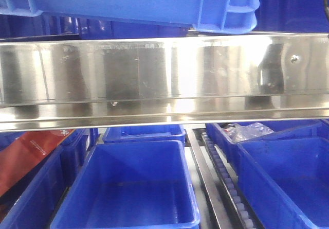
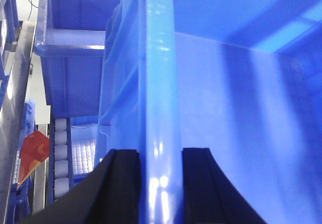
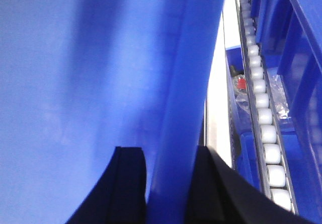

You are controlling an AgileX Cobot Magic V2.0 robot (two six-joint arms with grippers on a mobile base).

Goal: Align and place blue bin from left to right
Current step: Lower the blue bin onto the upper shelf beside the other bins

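I hold one blue bin [image 2: 161, 83] with two claws. My left claw [image 2: 160, 183] is closed on the bin's rim, one black finger [image 2: 121, 189] on each side of the lip. My right claw [image 3: 168, 183] grips the opposite wall the same way, with its two fingers [image 3: 128, 189] pressed against either face.

In the front view, the bin appears along the top edge of the frame, raised above one steel shelf rail [image 1: 164, 80] that runs the full width.

Below the rail I count four glossy blue tubs: one central tub [image 1: 128, 188], one smaller tub behind it [image 1: 144, 134], one right tub [image 1: 288, 177] and one left tub [image 1: 31, 198]. A further tub at the far right rear holds one crumpled clear plastic bag [image 1: 249, 131]. One red package [image 1: 25, 157] lies in the left tub.

One roller track [image 1: 226, 177] with white rollers runs between the central and right tubs.

In the left wrist view, one more blue tub [image 2: 75, 48] sits beside the held bin, above a second roller strip [image 2: 60, 153].
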